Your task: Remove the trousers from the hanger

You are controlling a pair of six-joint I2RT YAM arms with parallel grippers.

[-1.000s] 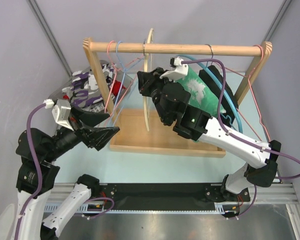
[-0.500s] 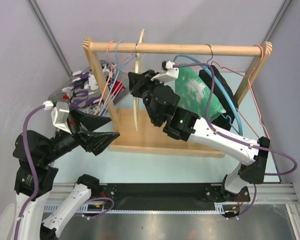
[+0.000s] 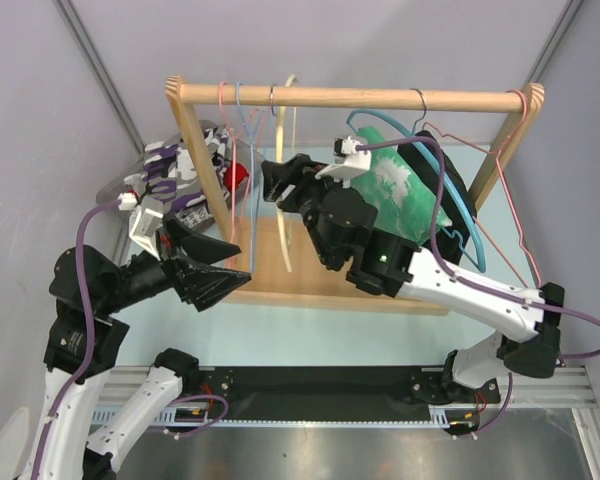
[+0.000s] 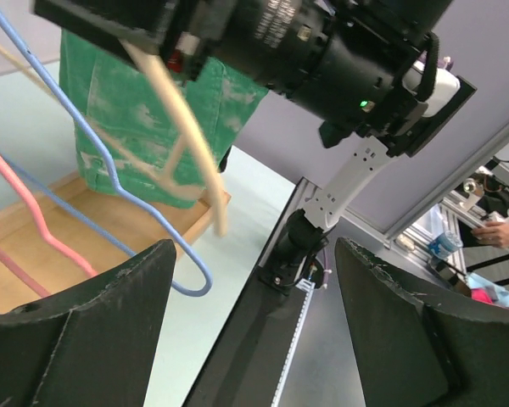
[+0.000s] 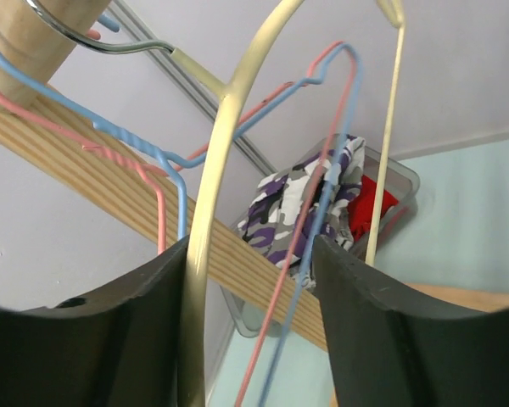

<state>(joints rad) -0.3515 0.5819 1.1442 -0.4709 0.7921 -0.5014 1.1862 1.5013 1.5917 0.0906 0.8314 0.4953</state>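
The green trousers (image 3: 398,192) (image 4: 127,102) hang from the right half of the wooden rail (image 3: 360,98), apparently on a light blue hanger (image 3: 467,225). My right gripper (image 3: 278,182) (image 5: 250,254) is up at the rack just left of them and open. An empty cream hanger (image 3: 283,225) (image 5: 210,195) runs down between its fingers, against the left one, and is not clamped. My left gripper (image 3: 238,281) (image 4: 254,254) is wide open and empty, low and left of the rack, facing the hangers.
Empty pink (image 3: 230,170) and blue (image 3: 248,190) hangers hang at the rail's left end. A clear bin (image 3: 120,185) of camouflage and red clothes sits behind the left post. A dark garment (image 3: 450,170) hangs behind the trousers. The rack stands on a wooden base (image 3: 320,285).
My right gripper has opened and let go of the cream hanger, which it had pulled left along the rail; the hanger now hangs straight. The left arm shifted slightly forward.
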